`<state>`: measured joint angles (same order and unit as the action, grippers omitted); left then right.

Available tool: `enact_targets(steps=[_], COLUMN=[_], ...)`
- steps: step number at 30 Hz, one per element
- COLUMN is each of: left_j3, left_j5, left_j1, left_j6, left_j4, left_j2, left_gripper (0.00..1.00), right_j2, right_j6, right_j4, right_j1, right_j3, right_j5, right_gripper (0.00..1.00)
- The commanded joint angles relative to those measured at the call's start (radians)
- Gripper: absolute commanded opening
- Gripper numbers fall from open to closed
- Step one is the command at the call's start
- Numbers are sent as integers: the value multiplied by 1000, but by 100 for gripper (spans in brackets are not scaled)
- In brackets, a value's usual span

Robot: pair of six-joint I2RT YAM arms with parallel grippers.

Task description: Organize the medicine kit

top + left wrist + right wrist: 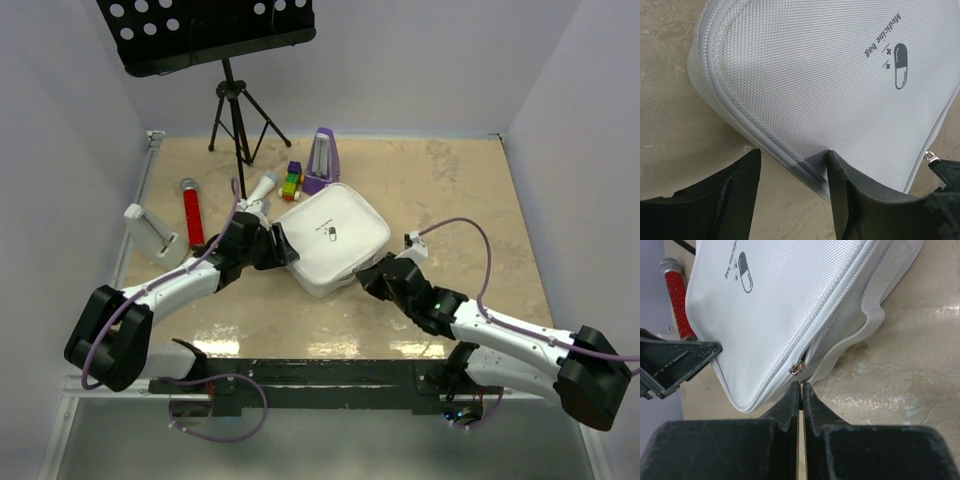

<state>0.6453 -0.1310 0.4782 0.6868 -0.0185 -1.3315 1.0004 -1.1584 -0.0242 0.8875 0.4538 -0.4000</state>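
Observation:
The white medicine kit [335,240] lies closed on the table, its capsule logo facing up; it also shows in the left wrist view [830,75] and the right wrist view [790,300]. My left gripper [283,247] is open at the kit's left corner [794,152], one finger against the lid's edge, the other over the bare table. My right gripper [365,277] is at the kit's near edge, shut [801,384] on the small metal zipper pull [797,369]. The zip is open a short way beside the pull.
A purple metronome [321,160], a small coloured toy [291,181] and a white-grey microphone [262,187] stand behind the kit. A red microphone [191,212] and a white holder [150,232] lie at the left. A black music stand [232,110] stands at the back.

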Motion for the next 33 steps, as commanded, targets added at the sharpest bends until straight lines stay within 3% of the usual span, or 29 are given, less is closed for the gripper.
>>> enact_targets(steps=[1,4,8,13,19,24,28,33], left_j3=[-9,37,118,100,1,-122,-199,-243], left_j5=[225,229,263,278,274,180,136,91], left_j1=[-47,-47,-47,-47,-46,-39,-35,-27], left_j6=[-115,-153,-179,-153,-60,75,140,181], left_j4=[-179,-204,-260,-302,-359,-356,-357,-368], left_j2=[-28,-40,-40,102,356,512,589,624], left_gripper=[61,68,77,84,86,88,88,86], right_j2=[-8,44,102,271,509,671,724,692], right_j6=[75,202,266,292,342,427,447,422], right_j4=[-55,-60,-72,-66,-75,-63,-77,-76], right_j1=[-55,-38,94,211,375,418,418,418], right_j3=[37,92,141,232,431,611,681,626], right_j5=[-148,-146,-178,-160,-181,-154,-143,-145], right_gripper=[0,0,0,0,0,0,0,0])
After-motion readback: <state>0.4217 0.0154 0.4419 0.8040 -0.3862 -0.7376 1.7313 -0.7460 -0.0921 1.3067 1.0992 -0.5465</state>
